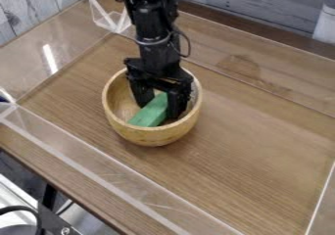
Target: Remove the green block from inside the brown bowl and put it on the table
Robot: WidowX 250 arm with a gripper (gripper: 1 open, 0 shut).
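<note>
The brown bowl sits on the table, left of the middle. Inside it lies the green block, tilted against the bowl's floor. My gripper hangs straight down into the bowl, open, with its two black fingers straddling the upper end of the block. The fingertips are low inside the bowl, and whether they touch the block I cannot tell.
Low clear acrylic walls run along the table's edges. The black arm rises from the bowl toward the back. A grey plank wall stands behind the table.
</note>
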